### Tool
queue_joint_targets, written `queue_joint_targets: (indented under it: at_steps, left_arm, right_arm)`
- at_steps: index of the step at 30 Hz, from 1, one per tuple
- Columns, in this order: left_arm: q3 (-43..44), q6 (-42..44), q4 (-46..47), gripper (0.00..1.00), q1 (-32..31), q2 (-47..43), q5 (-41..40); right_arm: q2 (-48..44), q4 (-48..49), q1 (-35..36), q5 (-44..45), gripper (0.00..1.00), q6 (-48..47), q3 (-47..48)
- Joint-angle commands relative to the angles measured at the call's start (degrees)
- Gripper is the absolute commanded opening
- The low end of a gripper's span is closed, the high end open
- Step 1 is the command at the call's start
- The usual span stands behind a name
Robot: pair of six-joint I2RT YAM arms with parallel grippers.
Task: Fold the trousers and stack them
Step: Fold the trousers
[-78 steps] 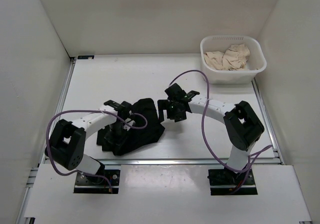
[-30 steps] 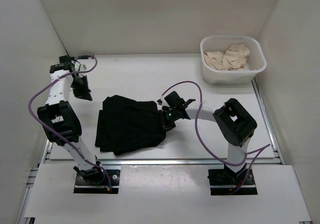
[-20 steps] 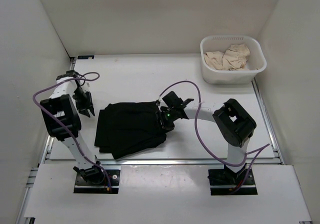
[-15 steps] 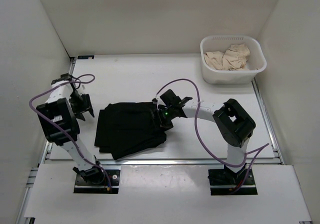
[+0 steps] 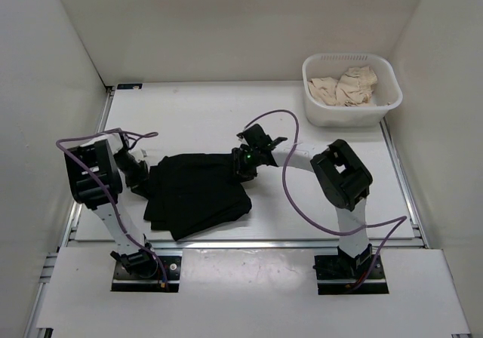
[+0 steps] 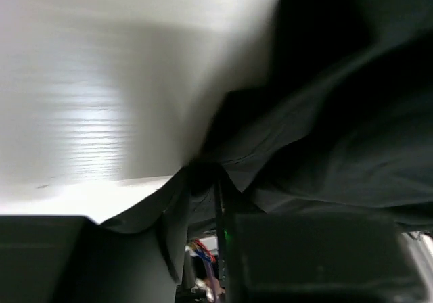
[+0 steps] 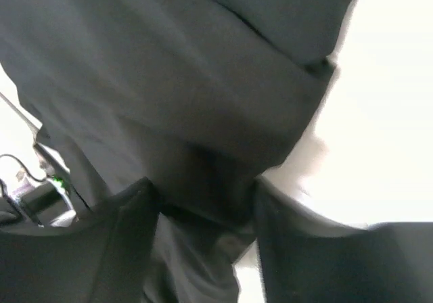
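Observation:
The black trousers point(image 5: 198, 191) lie folded in a rough square left of the table's middle. My left gripper point(image 5: 140, 175) sits low at their left edge. In the left wrist view a fold of the trousers point(image 6: 318, 147) hangs into the narrow gap of that gripper point(image 6: 199, 195), pinched there. My right gripper point(image 5: 242, 162) rests on the trousers' upper right corner. In the right wrist view its fingers point(image 7: 122, 249) stand well apart, and a thick bulge of the trousers point(image 7: 203, 113) fills the space between them at the gripper point(image 7: 206, 201).
A white basket point(image 5: 347, 56) holding beige cloth point(image 5: 343, 87) stands at the back right. White walls close in the table on three sides. A metal rail point(image 5: 249, 242) runs between the trousers and both arm bases.
My left gripper came from just left of the trousers down to their left edge. My right gripper crept left onto their right corner. The cloth now lies flatter.

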Motion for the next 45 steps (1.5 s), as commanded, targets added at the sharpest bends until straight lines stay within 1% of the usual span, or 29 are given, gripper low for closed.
queue_joint_targets:
  at_steps: [1,2,3,4,5,7,8,9,10,12,16,18,20,21,22,25,27,28,33,35,37,38,39,42,43,44,45]
  left_arm:
    - [2.1,0.3,2.8,0.30,-3.0,1.4,4.7]
    - [2.9,0.3,2.8,0.30,-5.6,1.4,6.2]
    - [3.4,0.3,2.8,0.30,-6.9,1.4,6.9]
    - [4.1,0.3,2.8,0.32,-8.1,1.4,7.7]
    - [6.2,0.3,2.8,0.34,-9.7,1.4,8.7]
    - [8.9,0.3,2.8,0.40,-10.3,1.9,9.9]
    - [10.3,0.3,2.8,0.48,-10.9,1.9,9.9]
    - [13.3,0.3,2.8,0.53,-10.9,1.9,9.9]
    - [14.8,0.3,2.8,0.57,-10.9,1.9,9.9]
    - [17.8,0.3,2.3,0.63,-10.9,0.6,8.7]
    - [18.9,0.3,1.7,0.63,-11.4,-4.3,7.0]
    - [18.0,0.3,-1.5,0.61,-14.1,-5.8,7.0]
    - [15.3,0.3,-4.0,0.59,-16.3,-5.8,10.2]
    - [14.0,0.3,-4.8,0.59,-18.6,-5.3,11.1]
    - [10.7,0.3,-4.8,0.59,-19.9,-5.3,11.7]
    - [5.7,0.3,-4.8,0.60,-24.1,-2.9,11.7]
    - [4.2,0.3,-3.7,0.62,-25.5,-1.5,11.7]
    - [4.2,0.3,-3.7,0.63,-27.1,-1.5,11.7]
    - [3.4,0.3,-3.0,0.68,-29.7,1.4,8.7]
    - [3.4,0.3,-2.5,0.68,-30.2,3.4,8.7]
    - [4.3,0.3,-2.5,0.68,-30.2,4.2,10.8]
    - [4.9,0.3,-2.5,0.66,-30.2,4.8,12.4]
    - [6.7,0.3,-3.5,0.52,-30.8,4.8,16.0]
    - [11.4,0.3,-8.4,0.25,-30.8,6.1,20.9]
    - [12.5,0.3,-9.6,0.14,-30.8,6.7,21.6]
    - [13.4,0.3,-10.8,0.14,-30.8,6.7,22.5]
    - [15.2,0.3,-12.1,0.14,-30.8,6.7,24.6]
  right_arm:
    - [1.7,5.8,-1.4,-2.1,0.36,7.7,-1.7]
    - [1.7,6.3,-2.3,-2.1,0.26,7.7,-2.3]
    - [0.8,6.3,-2.8,-2.1,0.17,8.5,-3.3]
    - [0.2,6.3,-3.9,-1.3,0.03,8.5,-3.3]
    - [-0.6,6.3,-4.6,-0.5,0.00,8.5,-4.4]
    - [-4.6,6.3,-6.9,2.4,0.00,10.3,-7.9]
    - [-6.3,7.0,-7.6,5.8,0.00,10.8,-9.3]
    - [-9.2,7.7,-8.3,7.3,0.00,10.8,-10.6]
    - [-10.4,7.7,-8.9,8.3,0.00,10.8,-12.1]
    - [-11.2,6.5,-9.6,9.2,0.00,9.5,-12.1]
    - [-10.0,1.6,-10.1,9.2,0.03,5.5,-8.4]
    - [-8.4,1.1,-10.6,8.5,0.06,4.8,-7.4]
    - [-7.7,1.1,-10.6,7.9,0.06,4.8,-6.8]
    - [-7.2,1.1,-11.3,7.9,0.06,4.8,-6.8]
    - [-7.2,1.7,-11.3,7.3,0.07,4.8,-6.1]
    - [-7.2,1.7,-11.3,7.3,0.10,4.8,-5.5]
    - [-7.2,1.7,-11.3,7.3,0.10,4.8,-5.5]
    - [-7.2,1.7,-11.3,7.3,0.10,4.8,-5.5]
    - [-7.2,1.1,-11.3,7.8,0.11,4.8,-6.1]
    - [-7.2,1.1,-11.8,7.8,0.11,4.8,-6.1]
    - [-7.2,1.1,-11.8,7.8,0.12,4.8,-6.1]
    - [-7.2,1.1,-11.8,7.8,0.14,4.8,-6.1]
    - [-7.2,1.1,-11.8,7.8,0.14,4.8,-6.1]
    - [-7.7,1.1,-11.8,7.8,0.19,4.8,-6.1]
    - [-7.7,1.1,-11.8,7.8,0.21,4.8,-6.6]
    - [-7.7,1.1,-11.8,7.8,0.27,4.8,-6.6]
    - [-7.7,1.1,-12.3,7.8,0.30,4.8,-6.6]
